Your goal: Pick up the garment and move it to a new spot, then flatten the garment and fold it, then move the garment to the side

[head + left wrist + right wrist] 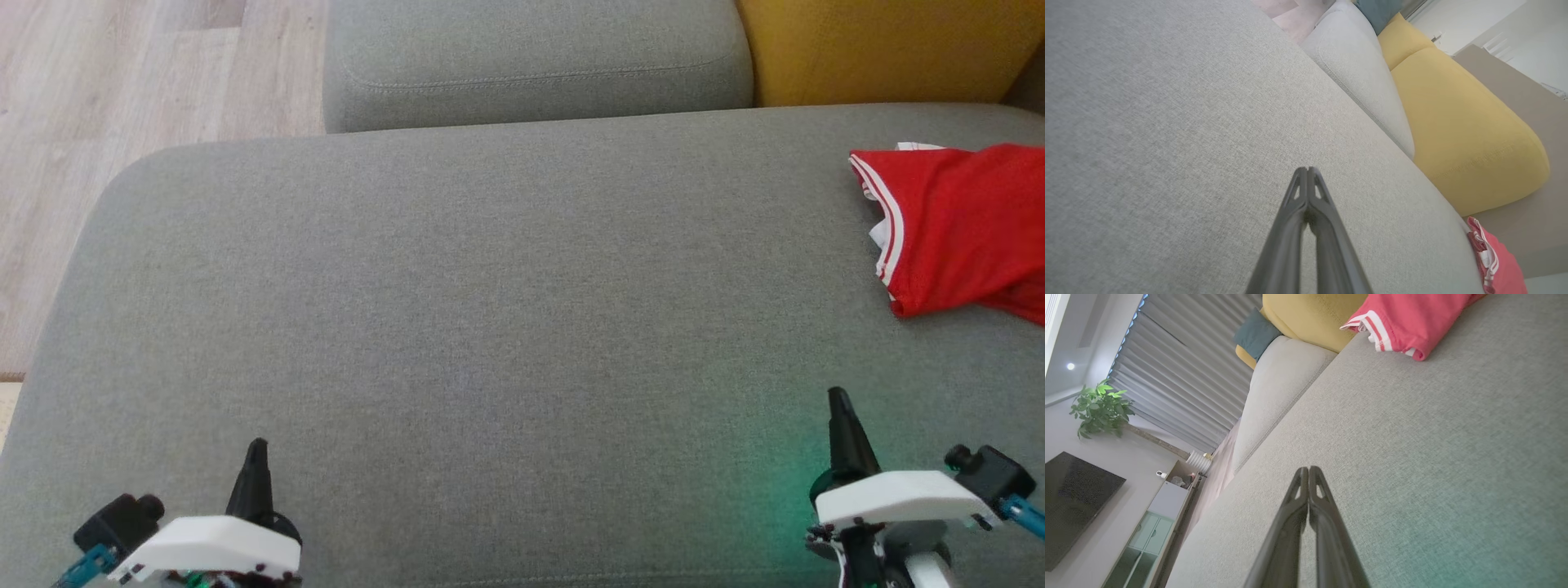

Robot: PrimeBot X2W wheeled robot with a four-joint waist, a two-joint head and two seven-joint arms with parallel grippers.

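Both empty over the sofa seat [490, 327].
Your left end effector [258, 447] and right end effector [838, 398] are pressed together; garment [955, 224] lies ahead-right of the right one, well apart.

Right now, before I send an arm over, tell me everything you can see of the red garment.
The red garment lies folded in a fairly flat bundle on the grey seat cushion, at the head view's far right, cut off by that edge. The cloth looks thin and soft, with white-and-red striped trim along one opening and white inner fabric showing there. Folds overlap; no lettering is visible. Only the cushion touches the part I can see.
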